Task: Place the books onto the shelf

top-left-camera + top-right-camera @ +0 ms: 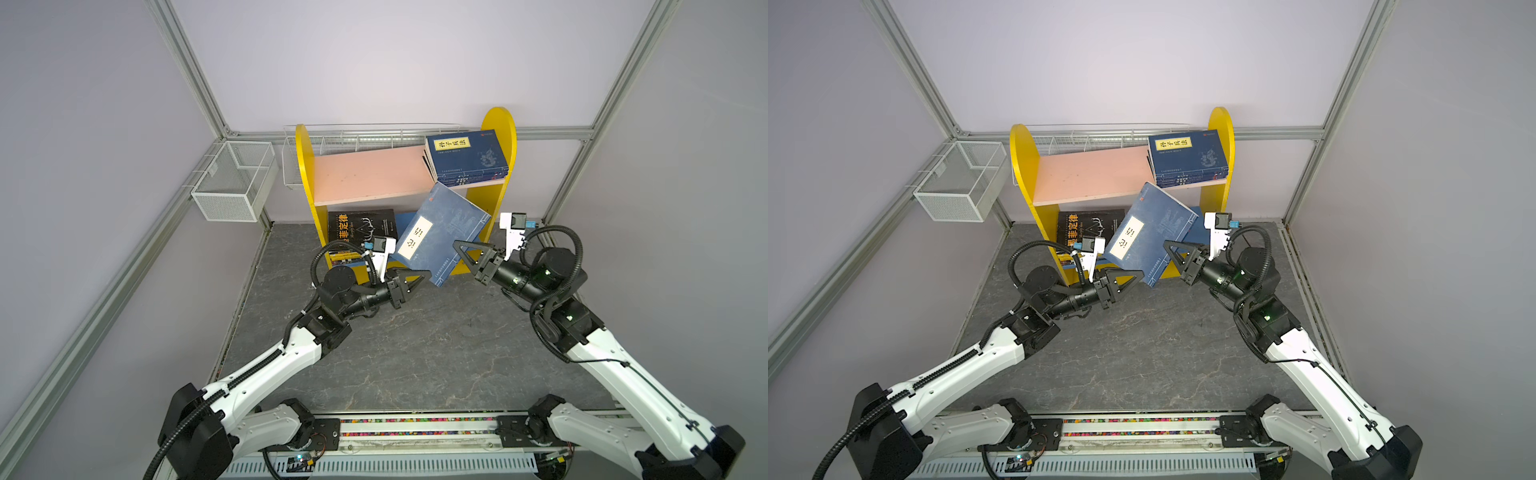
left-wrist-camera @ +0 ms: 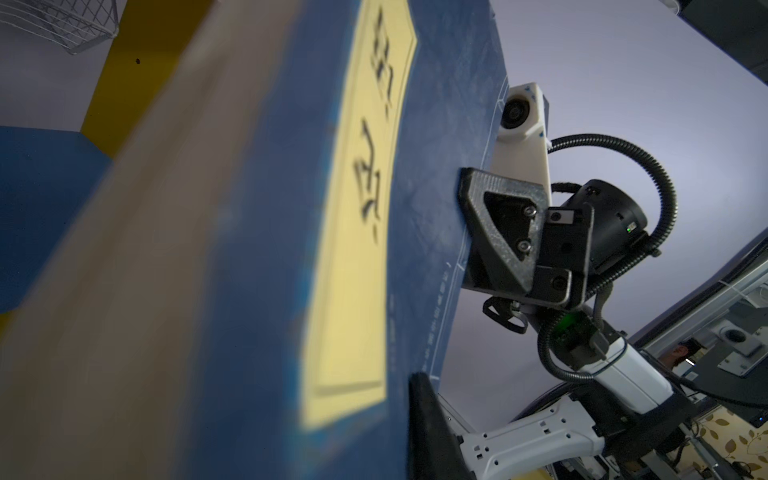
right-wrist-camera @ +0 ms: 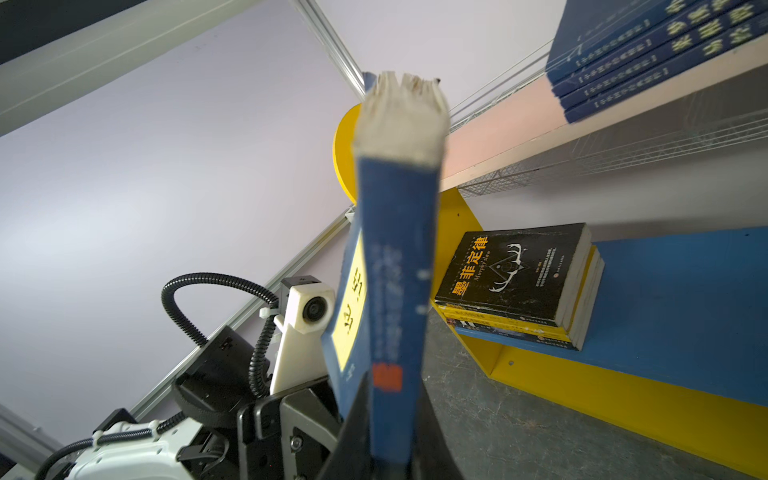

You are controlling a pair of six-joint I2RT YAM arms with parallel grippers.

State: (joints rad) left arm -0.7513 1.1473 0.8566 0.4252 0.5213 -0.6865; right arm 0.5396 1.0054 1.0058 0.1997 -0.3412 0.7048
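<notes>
A navy book point(image 1: 440, 232) with a yellow title label hangs tilted in the air in front of the shelf point(image 1: 305, 166). My right gripper point(image 1: 461, 249) is shut on its spine side, seen close in the right wrist view point(image 3: 390, 436). My left gripper point(image 1: 422, 279) is shut on the book's lower edge near a corner; one finger point(image 2: 424, 424) lies against the cover point(image 2: 270, 249). Several navy books point(image 1: 467, 156) are stacked at the right end of the pink upper board point(image 1: 370, 174). A black book with orange characters point(image 1: 359, 228) tops a small pile on the blue lower board point(image 3: 685, 282).
A white wire basket point(image 1: 232, 178) hangs on the left wall, and a longer wire rack point(image 1: 332, 137) runs behind the shelf. The dark stone tabletop point(image 1: 415, 353) stretches in front. The left half of the pink board and the right part of the blue board are bare.
</notes>
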